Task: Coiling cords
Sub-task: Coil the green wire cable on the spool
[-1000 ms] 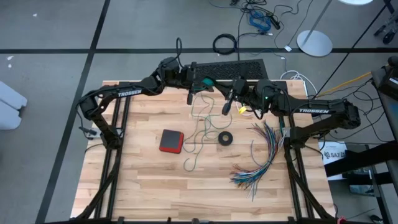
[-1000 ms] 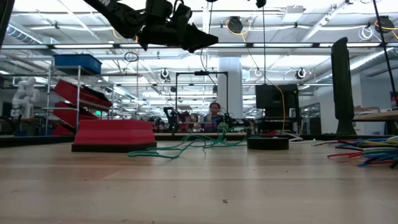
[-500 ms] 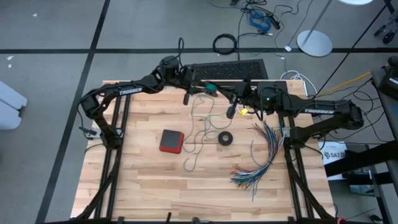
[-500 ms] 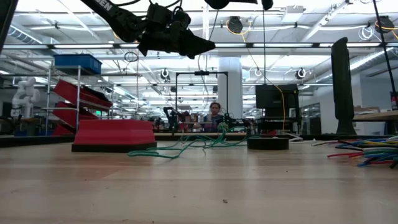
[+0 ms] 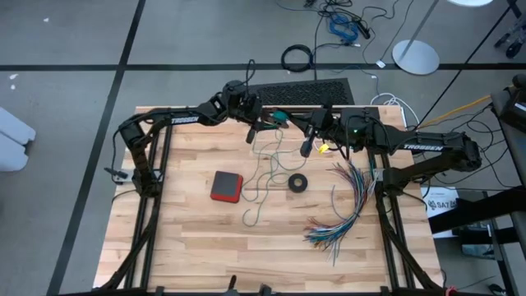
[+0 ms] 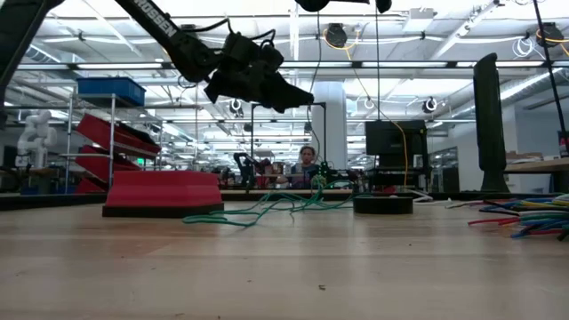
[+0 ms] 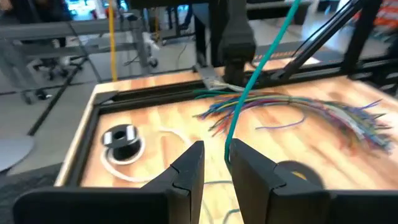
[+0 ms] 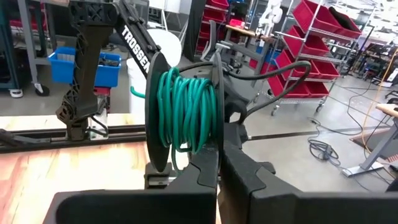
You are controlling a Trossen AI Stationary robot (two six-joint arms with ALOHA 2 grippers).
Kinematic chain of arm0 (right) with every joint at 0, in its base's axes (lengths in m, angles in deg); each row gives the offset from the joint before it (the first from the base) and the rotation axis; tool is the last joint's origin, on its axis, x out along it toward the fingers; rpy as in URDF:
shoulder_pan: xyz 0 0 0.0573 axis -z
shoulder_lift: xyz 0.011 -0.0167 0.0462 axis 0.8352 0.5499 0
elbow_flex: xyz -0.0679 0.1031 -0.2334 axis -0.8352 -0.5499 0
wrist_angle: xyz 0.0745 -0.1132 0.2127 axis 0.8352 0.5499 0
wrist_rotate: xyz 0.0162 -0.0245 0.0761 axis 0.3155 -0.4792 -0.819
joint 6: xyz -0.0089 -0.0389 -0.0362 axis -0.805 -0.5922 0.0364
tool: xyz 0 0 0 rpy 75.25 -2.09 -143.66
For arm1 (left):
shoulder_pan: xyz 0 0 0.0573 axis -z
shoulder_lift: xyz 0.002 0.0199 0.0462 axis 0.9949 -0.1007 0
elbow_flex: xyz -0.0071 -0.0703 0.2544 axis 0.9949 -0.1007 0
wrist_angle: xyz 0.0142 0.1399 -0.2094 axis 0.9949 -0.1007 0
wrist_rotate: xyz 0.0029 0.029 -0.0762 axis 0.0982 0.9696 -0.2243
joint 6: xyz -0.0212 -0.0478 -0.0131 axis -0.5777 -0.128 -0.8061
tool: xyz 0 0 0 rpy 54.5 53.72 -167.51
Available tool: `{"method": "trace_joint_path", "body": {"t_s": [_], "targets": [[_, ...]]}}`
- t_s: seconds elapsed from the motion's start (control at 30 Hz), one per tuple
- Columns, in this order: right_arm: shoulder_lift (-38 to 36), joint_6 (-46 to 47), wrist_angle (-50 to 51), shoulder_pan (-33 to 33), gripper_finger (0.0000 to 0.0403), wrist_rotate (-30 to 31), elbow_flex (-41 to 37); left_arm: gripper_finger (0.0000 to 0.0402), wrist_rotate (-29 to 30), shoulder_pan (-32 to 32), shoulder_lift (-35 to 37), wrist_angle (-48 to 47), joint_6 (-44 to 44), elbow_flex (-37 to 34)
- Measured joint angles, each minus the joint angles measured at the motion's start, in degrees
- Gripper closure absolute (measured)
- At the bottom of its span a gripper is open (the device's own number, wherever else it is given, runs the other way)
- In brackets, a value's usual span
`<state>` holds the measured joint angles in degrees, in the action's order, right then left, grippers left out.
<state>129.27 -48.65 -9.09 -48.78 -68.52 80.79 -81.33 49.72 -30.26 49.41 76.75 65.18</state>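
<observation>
Since one second ago the left gripper (image 5: 251,136) has come straight down near the far edge; in the low view it hangs lower. The right gripper (image 5: 306,148), the red box (image 5: 227,186) and the black tape ring (image 5: 298,182) sit where they did.

Left gripper: raised above the wooden table (image 5: 189,238), fingers (image 7: 186,168) narrowly parted, with the teal cord (image 7: 249,81) running taut up through the gap between them. Whether the pads actually pinch it cannot be told.

Right gripper: also raised, just beside the left one near the far edge, fingers (image 8: 202,171) pressed together. Several turns of teal cord (image 8: 185,112) are wound on a black spool directly beyond its fingertips; contact between fingers and spool is not clear.

Teal cord, remainder: loose loops (image 5: 261,185) on the table between red box and tape ring, tail reaching toward the near side.

White cord (image 7: 127,167): on the table, curled around its small round black-and-white piece (image 7: 122,138).

Multicoloured wire bundle (image 5: 341,215): fanned on the right side.
</observation>
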Motion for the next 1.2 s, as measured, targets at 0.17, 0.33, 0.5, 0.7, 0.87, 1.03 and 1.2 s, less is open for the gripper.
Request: {"method": "trace_joint_path", "body": {"t_s": [0.17,0.33,0.5,0.7,0.87,1.03,1.2], "targets": [[0.0,-0.2,0.2,0.0,0.0403,0.0,0.0,0.0315,-4.2,0.0,-0.5,3.3,-2.3,0.0],[0.0,-0.2,0.8,0.0,0.0403,0.0,0.0,0.0294,-8.0,-0.4,-0.5,6.1,-6.4,0.0],[0.1,-0.2,1.6,0.0,0.0403,0.2,0.0,0.0283,-8.3,-0.3,-0.5,5.9,-6.6,0.0],[0.1,-0.4,1.6,0.1,0.0403,0.2,0.0,0.0283,-8.3,0.8,-0.5,5.7,-6.7,0.0],[0.1,-0.4,1.5,0.1,0.0403,0.2,0.0,0.0282,-8.3,3.0,-0.5,5.8,-6.7,0.0],[0.3,-0.4,1.4,0.1,0.0403,0.2,0.0,0.0282,-5.8,4.6,-0.5,6.4,-6.7,0.0],[0.3,-0.3,1.4,0.1,0.0403,0.2,0.0,0.0285,-3.0,5.1,-0.5,6.7,-6.6,0.0]]}}
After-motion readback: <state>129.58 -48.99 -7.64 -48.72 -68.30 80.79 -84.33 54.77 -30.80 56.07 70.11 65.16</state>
